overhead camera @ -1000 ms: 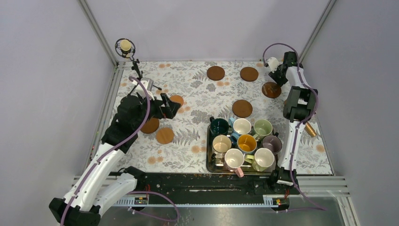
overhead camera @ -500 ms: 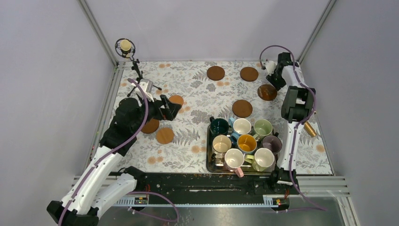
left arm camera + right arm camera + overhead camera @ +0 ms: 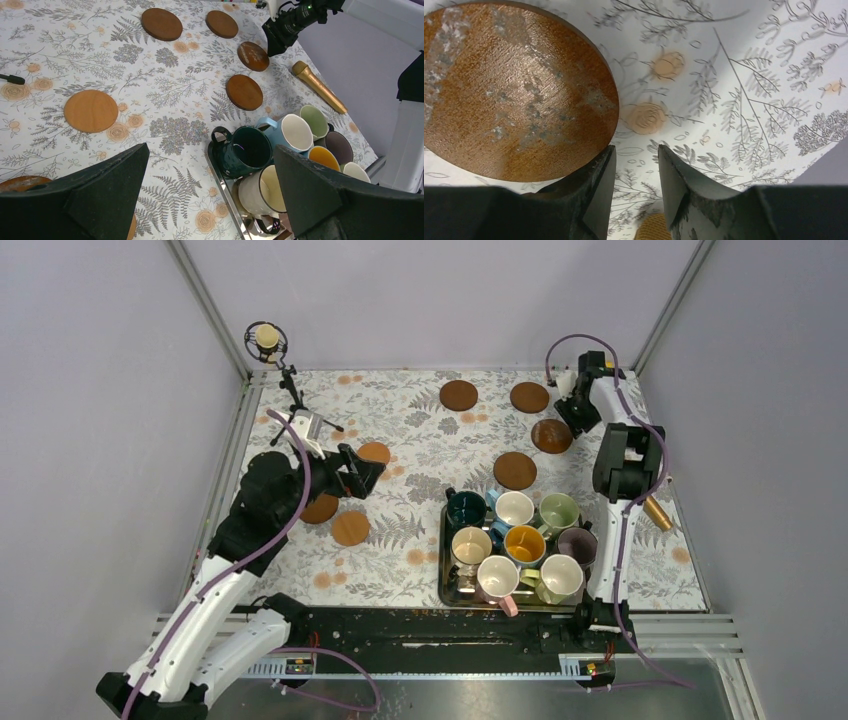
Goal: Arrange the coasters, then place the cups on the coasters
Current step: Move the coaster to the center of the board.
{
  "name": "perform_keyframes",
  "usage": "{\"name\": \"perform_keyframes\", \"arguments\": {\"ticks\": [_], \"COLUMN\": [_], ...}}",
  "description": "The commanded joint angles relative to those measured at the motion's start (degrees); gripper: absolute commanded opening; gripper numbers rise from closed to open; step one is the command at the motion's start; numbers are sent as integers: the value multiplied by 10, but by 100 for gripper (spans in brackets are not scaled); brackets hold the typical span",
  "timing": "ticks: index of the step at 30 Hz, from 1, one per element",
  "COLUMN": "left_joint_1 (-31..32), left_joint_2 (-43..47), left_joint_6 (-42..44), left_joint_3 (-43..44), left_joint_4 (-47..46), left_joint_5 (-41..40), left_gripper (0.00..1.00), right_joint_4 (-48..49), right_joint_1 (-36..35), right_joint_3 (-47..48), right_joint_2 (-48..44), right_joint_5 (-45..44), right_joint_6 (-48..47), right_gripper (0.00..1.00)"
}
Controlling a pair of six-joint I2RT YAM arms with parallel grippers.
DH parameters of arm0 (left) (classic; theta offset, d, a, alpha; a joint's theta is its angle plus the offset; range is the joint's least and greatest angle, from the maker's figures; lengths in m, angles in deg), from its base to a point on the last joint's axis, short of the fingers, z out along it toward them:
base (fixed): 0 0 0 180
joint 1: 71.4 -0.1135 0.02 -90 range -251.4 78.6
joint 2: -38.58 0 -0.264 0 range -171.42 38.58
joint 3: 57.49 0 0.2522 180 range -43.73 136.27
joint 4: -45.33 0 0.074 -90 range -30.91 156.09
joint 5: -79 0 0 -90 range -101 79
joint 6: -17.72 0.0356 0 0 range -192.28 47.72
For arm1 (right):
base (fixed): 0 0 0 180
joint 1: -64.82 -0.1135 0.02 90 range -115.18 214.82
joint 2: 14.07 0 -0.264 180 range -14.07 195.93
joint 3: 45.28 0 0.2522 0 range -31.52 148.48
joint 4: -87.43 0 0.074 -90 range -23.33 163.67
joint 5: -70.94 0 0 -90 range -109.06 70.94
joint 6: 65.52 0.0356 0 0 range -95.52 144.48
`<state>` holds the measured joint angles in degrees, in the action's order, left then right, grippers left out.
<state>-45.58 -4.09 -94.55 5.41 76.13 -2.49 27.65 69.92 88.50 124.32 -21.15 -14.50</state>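
seven coasters point(image 3: 515, 470) lie flat on the desk point(image 3: 420, 430), four toward the far right and three on the left, and eight cups point(image 3: 524, 543) stand crowded together in one steel tray point(image 3: 443, 570) at the near right. the right jaws stand partly apart with only tablecloth between them, and a glossy brown coaster point(image 3: 514, 90) lies outside them, its rim right at the outer side of one finger. the left jaws are spread wide above the desk's left side, holding nothing.
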Motion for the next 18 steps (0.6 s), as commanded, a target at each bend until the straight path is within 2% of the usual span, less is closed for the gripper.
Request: {"name": "perform_keyframes", "arguments": {"ticks": [1, 13, 16, 18], "left_joint_1": [2, 2, 2, 1], "left_joint_2": [11, 10, 9, 9], "left_joint_6": [9, 11, 11, 11], "left_joint_3": [10, 10, 10, 10], "left_joint_4": [-27, -27, -27, -27], "left_joint_5": [-9, -11, -10, -9], "left_gripper": [99, 99, 99, 99], "right_joint_4": [-19, -20, -14, -19], "right_joint_1": [-22, -48, -48, -48], "right_joint_3": [28, 89, 106, 140], "right_joint_2": [-18, 19, 26, 29], "right_joint_5": [2, -12, -30, -62], "right_joint_6": [21, -25, 24, 98], "right_gripper": [45, 45, 46, 47]}}
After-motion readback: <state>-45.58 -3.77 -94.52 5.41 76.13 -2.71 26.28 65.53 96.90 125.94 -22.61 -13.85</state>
